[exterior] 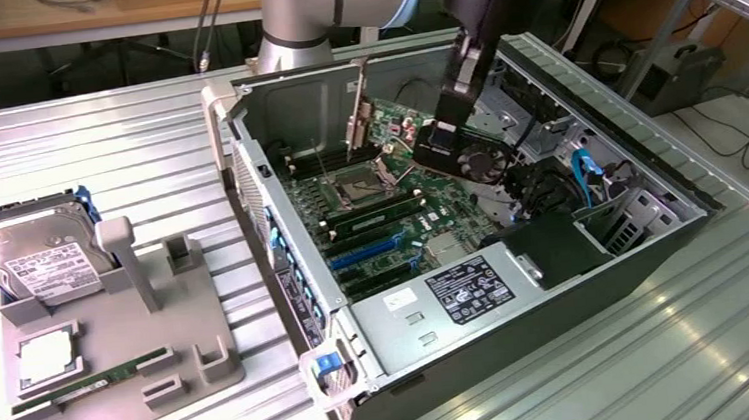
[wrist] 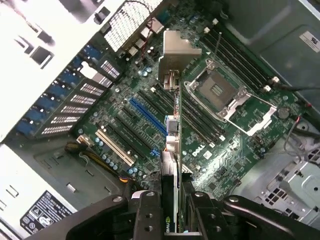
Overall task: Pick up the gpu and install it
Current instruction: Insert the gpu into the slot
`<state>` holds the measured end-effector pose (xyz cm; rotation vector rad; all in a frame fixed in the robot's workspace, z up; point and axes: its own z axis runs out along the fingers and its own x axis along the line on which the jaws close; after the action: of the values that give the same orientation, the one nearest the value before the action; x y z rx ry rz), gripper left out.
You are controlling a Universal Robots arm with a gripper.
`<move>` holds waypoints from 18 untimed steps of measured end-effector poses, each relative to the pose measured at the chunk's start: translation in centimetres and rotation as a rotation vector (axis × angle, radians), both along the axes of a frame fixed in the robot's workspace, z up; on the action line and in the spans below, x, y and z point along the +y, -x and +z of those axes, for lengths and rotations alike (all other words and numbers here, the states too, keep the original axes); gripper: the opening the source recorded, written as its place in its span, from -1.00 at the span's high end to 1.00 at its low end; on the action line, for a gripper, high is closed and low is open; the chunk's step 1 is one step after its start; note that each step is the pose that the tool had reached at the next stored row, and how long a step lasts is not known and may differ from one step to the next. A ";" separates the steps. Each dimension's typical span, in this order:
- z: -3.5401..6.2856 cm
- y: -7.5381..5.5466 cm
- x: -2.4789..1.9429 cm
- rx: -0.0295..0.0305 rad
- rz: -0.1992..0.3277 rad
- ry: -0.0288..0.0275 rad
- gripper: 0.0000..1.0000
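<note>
The gpu (exterior: 482, 161) is held by the gripper (wrist: 172, 212) inside the open case (exterior: 293, 101), above the motherboard (wrist: 220, 150) and not yet seated in a slot. In the wrist view the card is seen edge-on, clamped across its thickness between the two fingers (wrist: 146, 215), which are drawn in narrow against its faces. Its silver end bracket (wrist: 177, 50) points toward the case's perforated rear wall.

The card is judged to be stiff and fairly light, yet fragile. The fan blades, the soldered parts and the contact edge would be harmed by pressure, so a hold on the flat faces near the upper edge, clear of the fan and the contacts, is judged soundest. That appears to be roughly where it is held. The bracket is rigid metal and could catch on the case wall if the card were tilted.

By count, one gpu is seen. Within the case there are one open processor socket (wrist: 225, 95), one long blue slot (wrist: 148, 117) and one power supply (exterior: 449, 299). Outside the case, well apart from it, one grey holder (exterior: 183, 330) carries three things: one hard drive (exterior: 38, 262), one processor chip (exterior: 45, 358) and one green memory stick (exterior: 94, 384).
</note>
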<state>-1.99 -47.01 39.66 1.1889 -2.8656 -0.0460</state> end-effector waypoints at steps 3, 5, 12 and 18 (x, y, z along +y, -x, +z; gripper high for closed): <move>-0.08 0.0 0.00 0.0000 0.075 -0.0001 0.47; -0.13 0.0 0.00 -0.0001 0.114 0.0000 0.47; -0.60 0.0 0.00 -0.0001 0.292 -0.0003 0.47; -1.01 0.0 0.00 -0.0008 0.421 -0.0046 0.47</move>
<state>-1.98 -47.01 38.65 1.7596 -2.5518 -0.0384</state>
